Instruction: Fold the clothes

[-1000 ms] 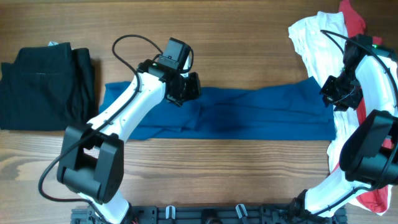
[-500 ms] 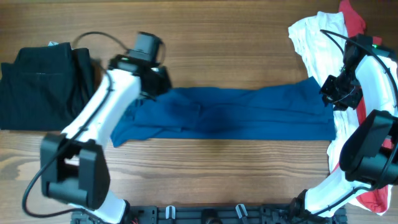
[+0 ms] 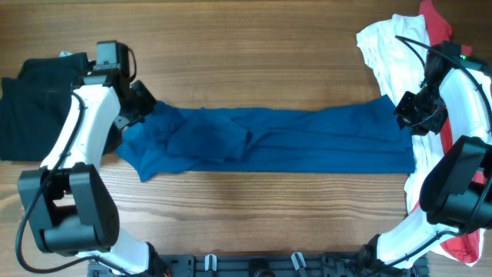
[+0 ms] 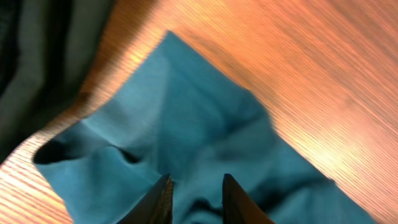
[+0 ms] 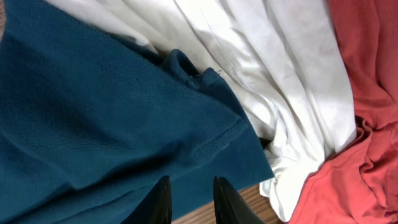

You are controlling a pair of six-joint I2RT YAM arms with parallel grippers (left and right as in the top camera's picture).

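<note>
At the table's left edge lies a black garment point(image 3: 46, 108). Just right of it, the left gripper point(image 4: 196, 186) hovers empty over the left end of the blue shirt point(image 3: 307, 142), which stretches across mid-table. The right gripper point(image 5: 191, 186) hovers empty over its right end, beside the white garment point(image 3: 388, 46) and red garment point(image 5: 367, 93). The wrist views show cloth below the empty jaws.

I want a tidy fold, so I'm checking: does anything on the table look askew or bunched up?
Yes. The blue shirt lies stretched as a long band, but its left end, by the left gripper, is bunched and creased rather than flat. Its right end overlaps the white garment in the loose pile.
</note>
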